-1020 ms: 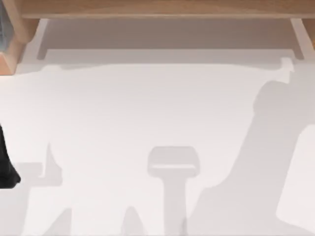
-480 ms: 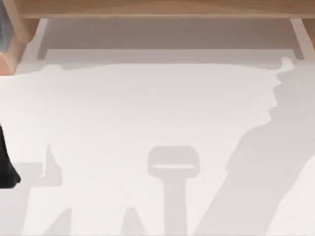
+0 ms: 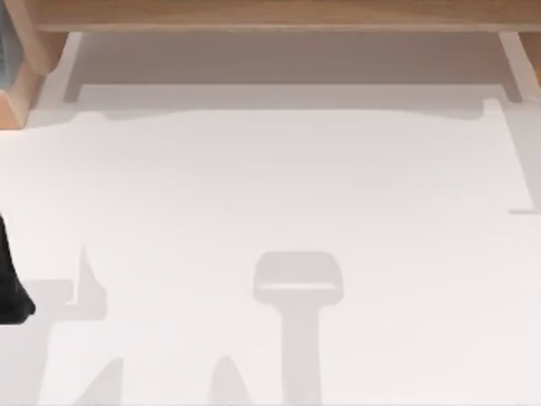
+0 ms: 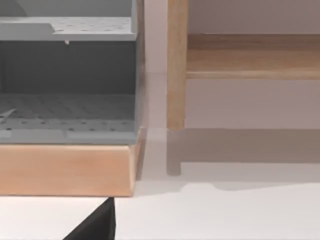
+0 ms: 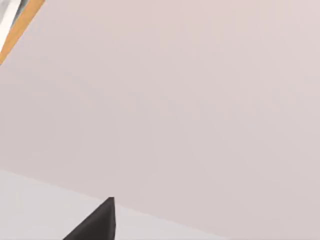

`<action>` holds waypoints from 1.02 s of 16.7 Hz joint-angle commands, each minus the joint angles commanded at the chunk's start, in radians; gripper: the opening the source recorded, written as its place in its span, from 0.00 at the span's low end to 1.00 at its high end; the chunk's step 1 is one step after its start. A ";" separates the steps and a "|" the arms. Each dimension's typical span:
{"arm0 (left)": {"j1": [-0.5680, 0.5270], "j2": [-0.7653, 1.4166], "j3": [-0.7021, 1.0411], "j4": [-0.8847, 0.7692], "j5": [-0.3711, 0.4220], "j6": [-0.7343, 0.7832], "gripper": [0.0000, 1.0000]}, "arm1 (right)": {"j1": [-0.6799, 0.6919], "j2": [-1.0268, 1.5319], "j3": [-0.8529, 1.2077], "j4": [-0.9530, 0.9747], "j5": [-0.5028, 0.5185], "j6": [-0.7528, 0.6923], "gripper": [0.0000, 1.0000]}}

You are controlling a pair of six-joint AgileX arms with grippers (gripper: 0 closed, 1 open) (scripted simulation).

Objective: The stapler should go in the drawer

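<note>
— Entry one, the stapler?
— Location: I cannot tell.
— Around it?
— Light wooden cabinet (image 4: 65, 170) with grey perforated trays (image 4: 65, 107), facing my left gripper (image 4: 97, 225) at the white table's (image 3: 270, 186) left edge. My right gripper (image 5: 97, 222) faces a pale wall. Grip of either: cannot tell.

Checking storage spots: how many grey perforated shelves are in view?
2, stacked in the wood-based unit at the table's left: an upper shelf and a lower shelf beneath it. More may be hidden above.
</note>
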 joint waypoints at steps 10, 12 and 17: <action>0.000 0.000 0.000 0.000 0.000 0.000 1.00 | -0.135 0.007 -0.679 0.912 -0.223 -0.251 1.00; 0.000 0.000 0.000 0.000 0.000 0.000 1.00 | -0.118 0.026 -0.780 1.090 -0.265 -0.310 1.00; 0.000 0.000 0.000 0.000 0.000 0.000 1.00 | -0.042 0.080 -0.960 1.472 -0.349 -0.467 1.00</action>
